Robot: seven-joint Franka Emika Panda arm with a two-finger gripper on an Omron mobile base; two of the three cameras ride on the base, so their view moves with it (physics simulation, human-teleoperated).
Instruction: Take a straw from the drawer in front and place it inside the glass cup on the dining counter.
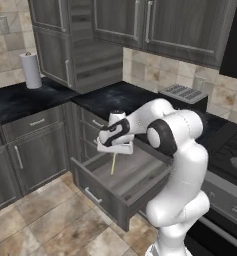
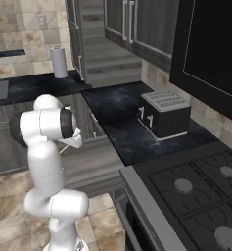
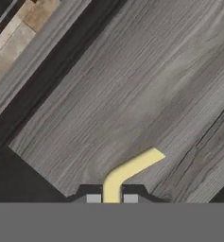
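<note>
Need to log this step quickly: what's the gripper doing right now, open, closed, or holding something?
Gripper: closed on the yellow straw, above the open drawer.

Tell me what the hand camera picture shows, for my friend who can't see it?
The gripper is shut on a pale yellow bendy straw, pinched between its two small fingertips. The straw bends off to the right above the grey woodgrain floor of the open drawer. Tan floor tiles peek in at the top left corner.

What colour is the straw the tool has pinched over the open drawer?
Pale yellow: a bent plastic straw, clearest in the hand view, above the grey woodgrain drawer.
</note>
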